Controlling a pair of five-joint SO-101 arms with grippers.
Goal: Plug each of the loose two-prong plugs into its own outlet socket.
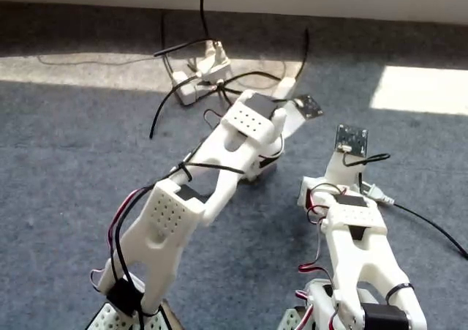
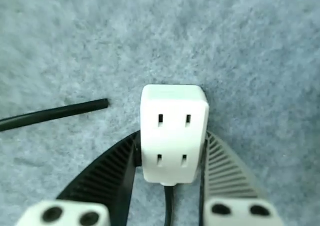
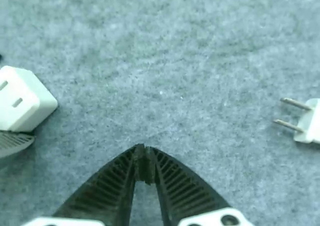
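The left claw (image 2: pixel 171 137) was letting go of the white outlet socket (image 2: pixel 174 110), while the right claw (image 3: pixel 145 158) sat shut and empty; the loose plug (image 3: pixel 312 122) lay at its three o'clock. A crooked push could shove the socket away.

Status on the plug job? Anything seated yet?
Done: nothing seated that I can see; both socket pairs on the outlet block are empty. In hand: the left tool is opening around that block, letting it go. Left: the two-prong plug lies loose on the carpet, prongs bare; the right tool is shut and empty, apart from it.
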